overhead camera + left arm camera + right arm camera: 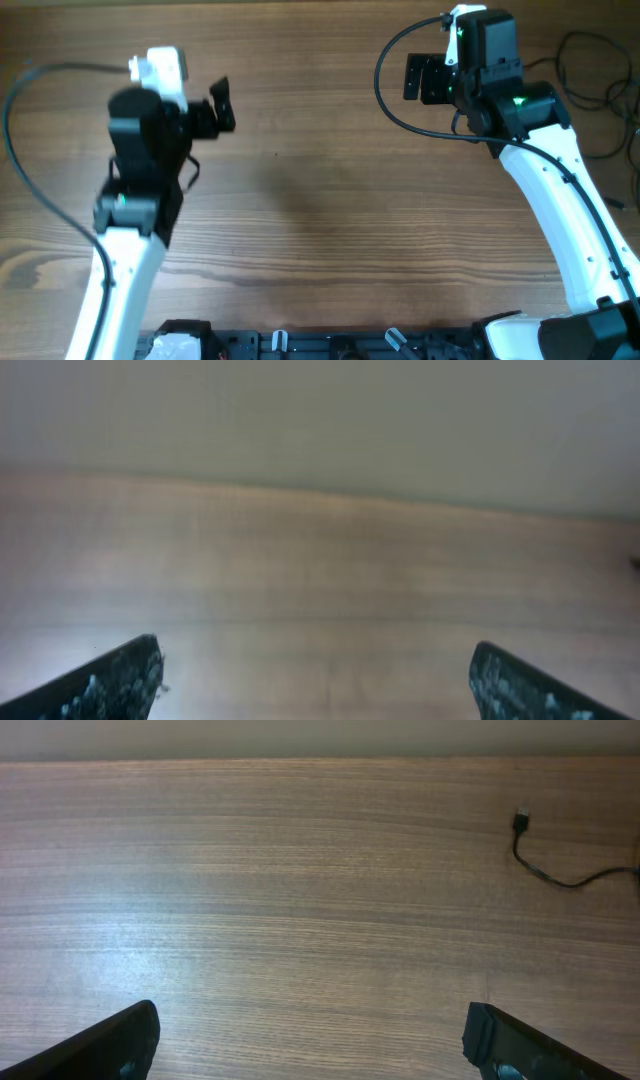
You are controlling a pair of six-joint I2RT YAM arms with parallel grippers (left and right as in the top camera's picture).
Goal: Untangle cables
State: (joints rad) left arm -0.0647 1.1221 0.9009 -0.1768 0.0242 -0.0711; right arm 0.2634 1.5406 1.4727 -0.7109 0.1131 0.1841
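Both grippers are empty. The right gripper [310, 1016] has its jaws wide apart over bare table [300, 900], with nothing between them. The left gripper [315, 650] is the same: jaws spread, and only blurred wood in its view.

We can make out only one cable [570, 884] clearly. It's in the right wrist view, ahead of the jaws and off to the frame's right side, well apart from both fingers. Its plug [521, 819] is the end nearer the frame's centre. A short stretch drops from the plug toward the camera, then the strand bends and runs sideways out of the frame's right edge. So the long axis lies mostly across the view, in line with the way the jaws open (bad for a pinch as the wrist sits). The short stretch behind the plug lies crosswise to that, and we judge it the better bite.

Overhead shows thin dark strands [598, 101] at the table's far right edge, beyond the right gripper. We can't tell whether that's the same cable. A loose bundle is visible there, but we can't say how tangled things are.

The left gripper is on the opposite side, well apart from all of it, so right is nearer. Our call: right takes the reach, either shifting forward and toward its view's right, or turning the wrist first.
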